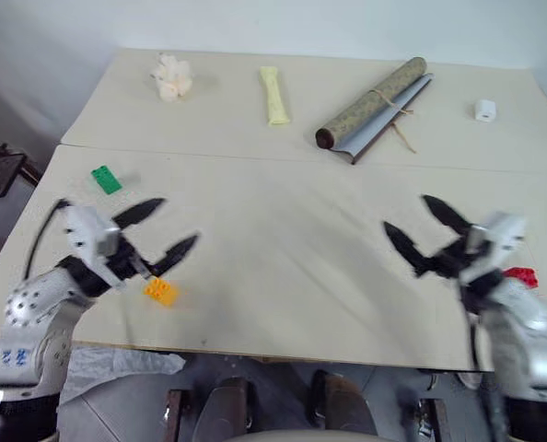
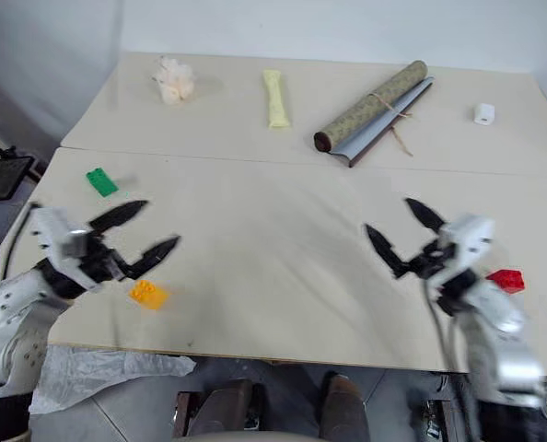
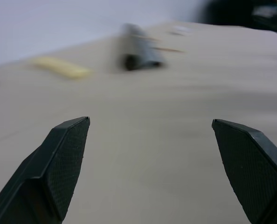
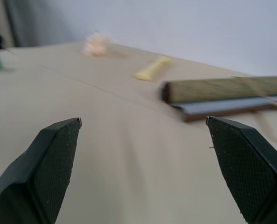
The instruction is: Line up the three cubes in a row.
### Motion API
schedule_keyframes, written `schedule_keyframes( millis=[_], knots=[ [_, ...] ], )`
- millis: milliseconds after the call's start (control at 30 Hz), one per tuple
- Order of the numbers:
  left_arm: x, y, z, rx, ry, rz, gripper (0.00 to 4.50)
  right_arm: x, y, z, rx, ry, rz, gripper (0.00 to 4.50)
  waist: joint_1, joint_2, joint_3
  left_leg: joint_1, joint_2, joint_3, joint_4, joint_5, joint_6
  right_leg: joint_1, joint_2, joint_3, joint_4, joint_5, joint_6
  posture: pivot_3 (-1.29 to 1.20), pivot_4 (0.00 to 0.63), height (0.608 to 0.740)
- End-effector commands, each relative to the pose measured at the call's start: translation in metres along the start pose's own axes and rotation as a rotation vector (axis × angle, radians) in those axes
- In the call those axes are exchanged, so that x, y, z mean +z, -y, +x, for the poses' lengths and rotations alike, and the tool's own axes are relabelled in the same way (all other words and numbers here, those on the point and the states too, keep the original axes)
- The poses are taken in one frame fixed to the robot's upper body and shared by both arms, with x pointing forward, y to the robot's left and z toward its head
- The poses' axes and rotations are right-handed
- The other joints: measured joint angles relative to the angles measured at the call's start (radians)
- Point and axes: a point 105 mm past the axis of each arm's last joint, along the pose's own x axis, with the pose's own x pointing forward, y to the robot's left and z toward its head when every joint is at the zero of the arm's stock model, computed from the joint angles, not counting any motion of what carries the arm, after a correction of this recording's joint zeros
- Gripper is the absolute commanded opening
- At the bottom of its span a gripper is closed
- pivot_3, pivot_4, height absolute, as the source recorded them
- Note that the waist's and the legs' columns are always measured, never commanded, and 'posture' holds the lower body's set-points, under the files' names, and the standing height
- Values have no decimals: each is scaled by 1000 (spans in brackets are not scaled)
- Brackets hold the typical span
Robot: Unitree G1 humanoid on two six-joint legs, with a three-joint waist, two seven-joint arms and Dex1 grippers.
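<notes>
Since the three cubes lie well apart, we've no row yet: green cube (image 1: 106,180) at 10 o'clock on the table (image 1: 283,267), yellow-orange cube (image 1: 160,292) at 8, just beside our left gripper (image 1: 160,230), red cube (image 2: 507,280) at 4 by the right gripper (image 2: 401,239). Both grippers spread wide, holding nothing; all three moves left to do.

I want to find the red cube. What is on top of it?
Nothing rests on the red cube. It lies on the table beside the open right claw, whose wrist partly covers it in the left eye view.
</notes>
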Motion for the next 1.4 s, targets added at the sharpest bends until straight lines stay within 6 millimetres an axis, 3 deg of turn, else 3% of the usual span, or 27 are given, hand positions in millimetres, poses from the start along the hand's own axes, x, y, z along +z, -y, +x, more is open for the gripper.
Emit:
schedule_keyframes(
  millis=[33,167,300,367,567,733,833,900,1233,1333,1400],
  knots=[
    [3,17,14,-171,-15,26,4466,17,14,-27,-64,-17,-42,4500,-3,0,0,1,2,1,-1,0,0,-1,1,1,0,0,0,0,150,740],
    [7,43,48,-353,33,-16,4466,-2,62,-130,-409,-224,-80,4500,17,1,0,1,2,8,-1,0,-1,0,2,1,0,0,0,0,150,740],
    [3,51,59,-405,35,-33,4466,-24,67,-185,-548,-366,-58,4500,16,0,0,2,2,11,-1,-2,1,0,2,3,-1,0,0,0,150,740],
    [-1,50,64,-405,32,-27,4466,-31,66,-196,-583,-411,-47,4500,1,0,0,3,3,13,-1,-2,0,0,3,6,-1,0,0,0,150,740],
    [-5,44,70,-397,37,-17,4466,-27,66,-148,-511,-387,55,4500,-31,2,1,10,7,17,-2,-3,-1,2,7,21,2,0,0,0,150,740],
    [-4,42,73,-404,42,4,4466,-27,76,-116,-504,-464,145,4500,-12,2,0,7,7,18,0,-3,-2,-8,9,23,6,0,-1,0,150,740],
    [-5,44,75,-414,43,23,4466,-29,88,-96,-526,-536,109,4500,1,2,1,4,7,20,1,-3,-1,-10,9,24,5,0,-1,0,150,740],
    [-5,45,75,-415,44,29,4466,-37,91,-97,-532,-621,59,4500,7,2,1,4,7,20,1,-3,-1,-10,9,24,5,0,0,0,150,740],
    [-4,43,71,-380,39,53,4466,-64,100,-90,-567,-685,147,4500,15,1,1,2,7,29,1,-4,0,-11,10,24,3,1,0,0,150,740],
    [-2,42,71,-368,41,58,4500,-68,99,-83,-547,-679,176,3918,7,1,1,3,8,29,1,-4,-1,-11,11,24,3,1,0,0,150,740],
    [-2,41,71,-363,42,58,4500,-71,97,-81,-528,-697,195,3263,5,1,1,3,8,29,1,-4,-1,-11,11,24,3,1,0,0,150,740]
  ],
)
